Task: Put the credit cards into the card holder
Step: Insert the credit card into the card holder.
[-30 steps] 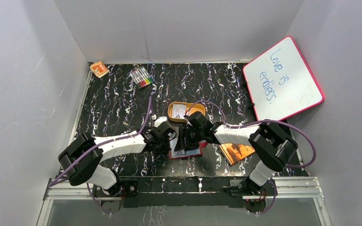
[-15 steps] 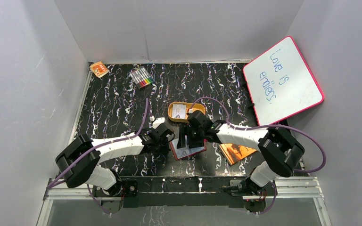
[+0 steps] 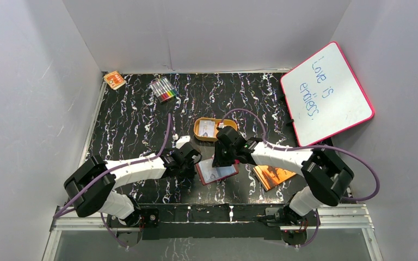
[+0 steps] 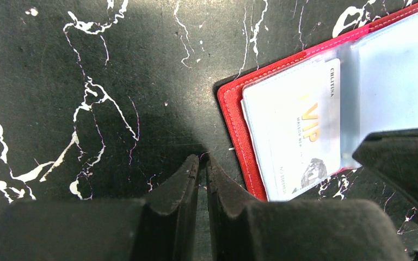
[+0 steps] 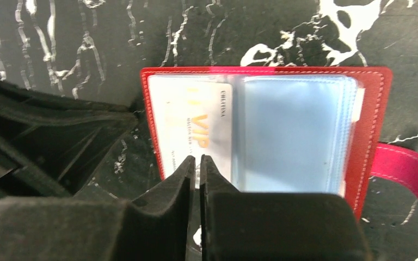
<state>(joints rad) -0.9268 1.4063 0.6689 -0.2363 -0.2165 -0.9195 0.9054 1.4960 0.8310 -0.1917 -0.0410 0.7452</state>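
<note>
Now the card holder [image 5: 370, 109] is lying open with a credit card [image 5: 196, 119] sitting inside; the right claw [image 5: 197, 159] is hanging above it, the left claw [image 4: 202, 159] beside, both nearly closed, empty.

Orange oval tin [image 3: 215, 129] sits mid-table on black marbled top [image 3: 130, 119]. Marker pack [image 3: 163, 89] lies up-left of tin, twd back wall. Small orange packet [image 3: 114, 80] farther left of tin, back corner. Pink-framed whiteboard [image 3: 326, 91] leans to tin's right. Orange booklet [image 3: 272, 175] down-right of tin.
</note>
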